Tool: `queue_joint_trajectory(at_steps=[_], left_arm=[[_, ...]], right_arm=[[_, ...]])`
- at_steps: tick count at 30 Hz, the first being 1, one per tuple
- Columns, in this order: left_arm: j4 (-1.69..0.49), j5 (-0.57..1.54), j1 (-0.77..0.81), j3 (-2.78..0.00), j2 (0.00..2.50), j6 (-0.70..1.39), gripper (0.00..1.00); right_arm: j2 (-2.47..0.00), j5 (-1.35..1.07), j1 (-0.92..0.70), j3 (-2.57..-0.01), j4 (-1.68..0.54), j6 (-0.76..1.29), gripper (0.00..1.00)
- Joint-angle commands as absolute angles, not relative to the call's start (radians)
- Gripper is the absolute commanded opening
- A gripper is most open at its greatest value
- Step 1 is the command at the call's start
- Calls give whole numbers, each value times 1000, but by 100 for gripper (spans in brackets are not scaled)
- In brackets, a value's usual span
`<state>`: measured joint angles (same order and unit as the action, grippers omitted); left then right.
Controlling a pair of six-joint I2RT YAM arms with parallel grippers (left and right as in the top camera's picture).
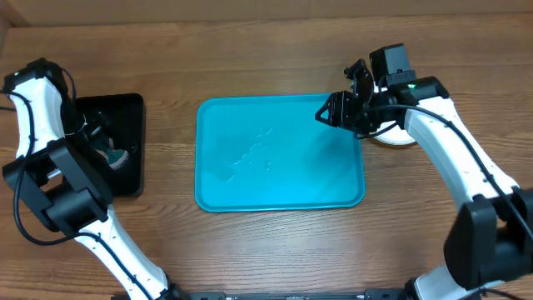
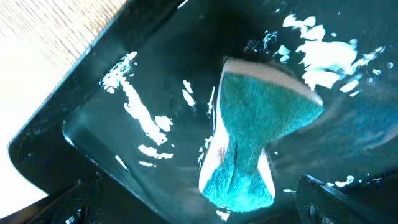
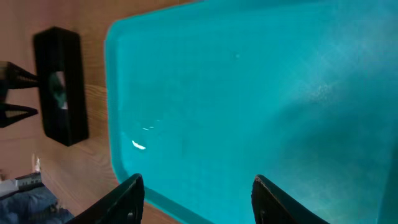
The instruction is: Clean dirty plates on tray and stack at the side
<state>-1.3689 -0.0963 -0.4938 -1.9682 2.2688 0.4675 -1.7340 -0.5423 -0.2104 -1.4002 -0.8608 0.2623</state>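
The turquoise tray [image 1: 279,193] lies at the table's centre with nothing on it; it also fills the right wrist view [image 3: 249,81]. A white plate edge [image 1: 393,139] shows on the wood just right of the tray, mostly hidden under my right arm. The light blue and yellow-green plates are not visible. My right gripper [image 1: 331,111] is open and empty over the tray's far right corner, its fingers spread in the right wrist view [image 3: 198,182]. My left gripper [image 2: 199,202] is open over a black tray, with a green sponge [image 2: 261,118] lying between and ahead of its fingers.
The smaller black tray [image 1: 125,108] sits at the left with wet glints on its floor [image 2: 137,118], and the sponge [image 1: 117,156] lies in it. Bare wooden table surrounds both trays.
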Motion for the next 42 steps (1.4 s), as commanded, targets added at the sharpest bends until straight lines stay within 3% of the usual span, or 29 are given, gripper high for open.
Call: queue_joint_trajectory(at_steps=[1,10,17,25,30,33,38,42], left_arm=[[-1403,-24,-492,-2027,2255,420,100],[-1500,245,-482,-2106,2033,304,100],[-1540,240,-361,-2106,1780,205,100],[-1665,81,-97,-2056,1570,282,100],[-1610,-99,112,-1924,1342,418,100],[-1587,-196,217,-1828,1188,538,100],[-1583,-374,319,-1644,923,739,100],[-1582,-373,323,-1526,741,767,100]], right_arm=[[-1629,-538,-214,-1406,-863,266,57],[-1354,-396,-214,-1406,-929,353,57],[-1123,-171,-214,-1402,-1082,352,57],[-872,-134,-214,-1234,-1216,344,58],[-718,-112,-214,-1077,-1156,341,72],[-689,-112,-214,-1042,-1131,342,100],[-691,-111,-214,-1042,-1082,341,100],[-691,-73,-214,-1042,-1015,341,100]])
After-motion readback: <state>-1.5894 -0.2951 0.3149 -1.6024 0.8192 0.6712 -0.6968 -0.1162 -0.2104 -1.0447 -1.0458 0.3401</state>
